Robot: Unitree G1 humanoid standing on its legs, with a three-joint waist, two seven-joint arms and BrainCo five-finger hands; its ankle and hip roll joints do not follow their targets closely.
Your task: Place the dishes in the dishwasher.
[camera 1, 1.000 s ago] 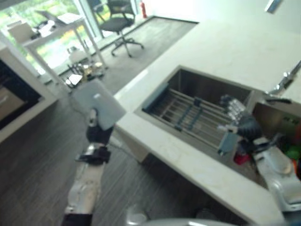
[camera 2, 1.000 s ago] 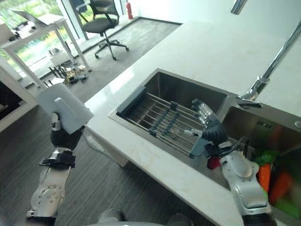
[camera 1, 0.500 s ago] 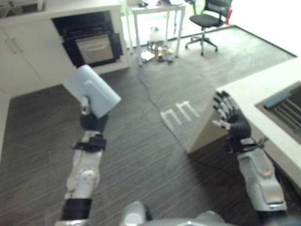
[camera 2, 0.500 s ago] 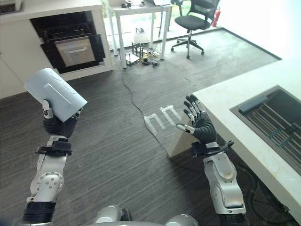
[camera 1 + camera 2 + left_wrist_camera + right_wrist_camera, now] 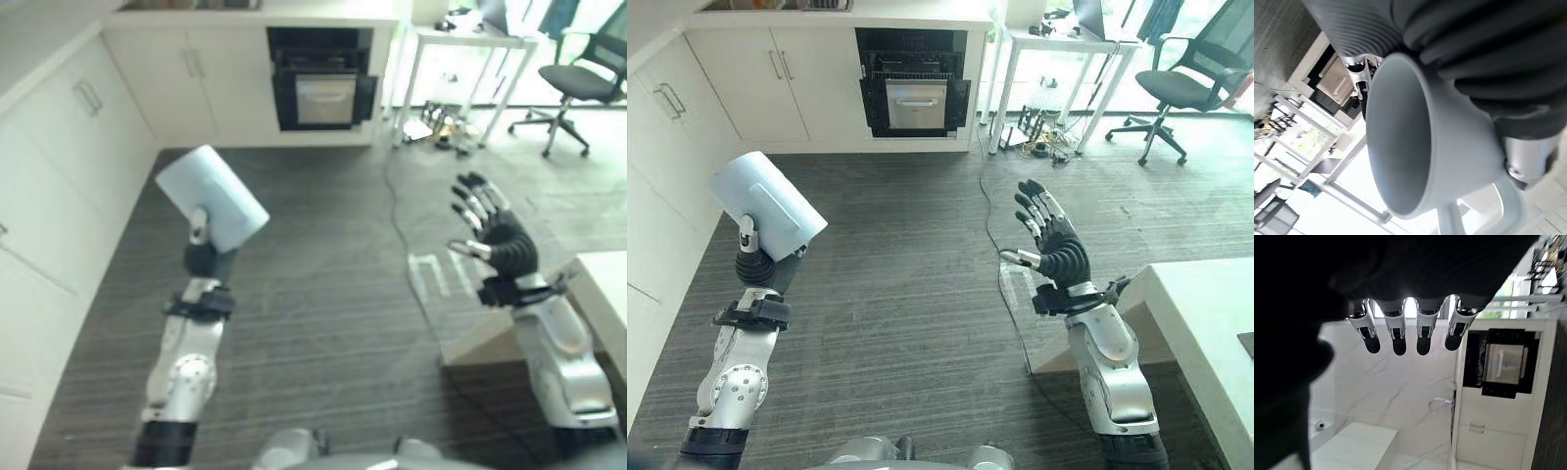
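Note:
A pale blue-grey mug [image 5: 211, 196] is held up at the left, tilted with its side towards me, and my left hand [image 5: 201, 258] is shut on it from below. In the left wrist view the mug [image 5: 1415, 147] shows its empty inside and its handle, with the dark cover wrapped over it. My right hand [image 5: 1058, 250] is raised at the right, open, with its fingers [image 5: 1396, 328] spread and nothing in it. A dark built-in appliance [image 5: 914, 98] with a silver front panel sits in the far cabinet row.
White cabinets [image 5: 59, 176] run along the left and across the back. A white table [image 5: 1068, 39] and a black office chair [image 5: 1176, 93] stand at the far right. A white counter corner [image 5: 1205, 313] juts in at the lower right. Dark wooden floor lies between.
The camera has swung round: the sink and counter have nearly left the picture, and the dark appliance now stands at the top centre. Both hands keep their finger pose, the mug still held.

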